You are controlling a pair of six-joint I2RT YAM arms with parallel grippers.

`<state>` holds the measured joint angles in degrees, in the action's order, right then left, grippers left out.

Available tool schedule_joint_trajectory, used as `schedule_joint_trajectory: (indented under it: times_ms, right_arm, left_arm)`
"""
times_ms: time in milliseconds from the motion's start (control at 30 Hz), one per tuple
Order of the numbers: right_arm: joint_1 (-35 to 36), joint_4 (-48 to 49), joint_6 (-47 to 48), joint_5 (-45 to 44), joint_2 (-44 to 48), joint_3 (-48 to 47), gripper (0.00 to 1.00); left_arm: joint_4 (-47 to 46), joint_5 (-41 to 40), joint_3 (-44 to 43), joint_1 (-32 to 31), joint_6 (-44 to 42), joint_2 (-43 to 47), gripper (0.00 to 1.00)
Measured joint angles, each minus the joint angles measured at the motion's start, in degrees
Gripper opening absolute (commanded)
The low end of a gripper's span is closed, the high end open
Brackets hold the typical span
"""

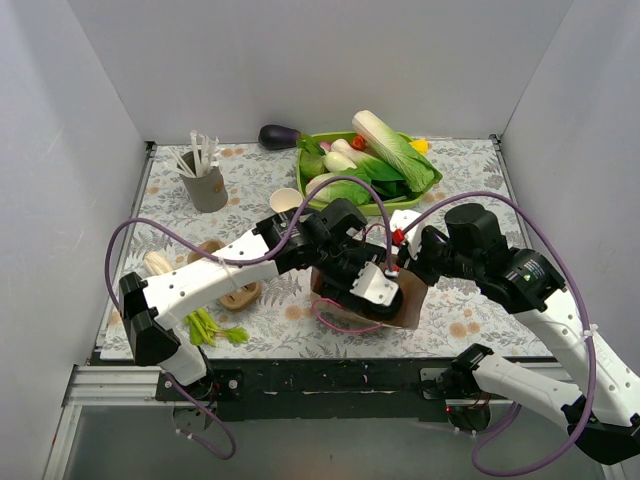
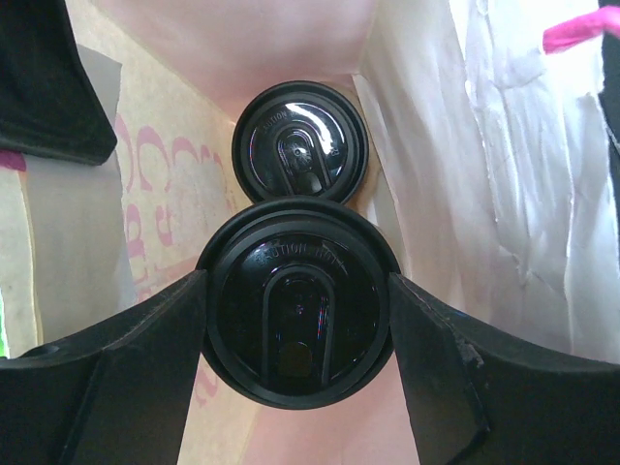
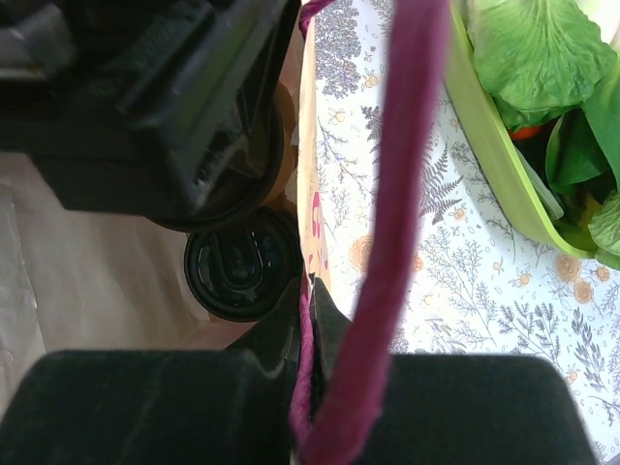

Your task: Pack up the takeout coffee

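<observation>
A paper bag [image 1: 405, 300] with pink handles stands open at the table's front middle. My left gripper [image 1: 362, 285] reaches down into it, its fingers [image 2: 165, 339] closed against both sides of the black lid of a coffee cup [image 2: 300, 310]. A second lidded cup [image 2: 300, 143] stands just beyond it in the bag, and its lid also shows in the right wrist view [image 3: 242, 263]. My right gripper [image 3: 325, 291] is shut on the bag's rim [image 3: 308, 203] and its pink handle [image 3: 387, 223], at the bag's right side [image 1: 408, 255]. An open, lidless tan cup [image 1: 285, 200] stands behind the bag.
A green tray [image 1: 308, 190] of vegetables sits at the back, with an eggplant [image 1: 278, 136] beside it. A grey cup of white sticks [image 1: 205, 180] stands back left. A brown pulp cup tray [image 1: 228, 285] and loose greens [image 1: 205, 328] lie left of the bag.
</observation>
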<state>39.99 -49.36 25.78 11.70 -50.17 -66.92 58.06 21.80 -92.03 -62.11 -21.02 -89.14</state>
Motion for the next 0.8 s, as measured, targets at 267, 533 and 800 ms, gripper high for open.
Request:
schedule_joint_trajectory:
  times_ms: [267,533,800]
  right_arm:
    - [0.2,0.3,-0.1,0.4,0.6,0.5,0.01]
    - [0.7,0.3,0.0,1.1,1.0,0.8,0.01]
    - [0.7,0.5,0.1,2.2,1.1,1.2,0.01]
  left_arm:
    - [0.3,-1.6,0.9,0.0,-1.6,-1.5,0.0]
    - [0.3,-1.8,1.7,0.5,-0.3,-2.5,0.0]
    - [0.0,-1.3,3.3,1.8,0.4,-3.0,0.0]
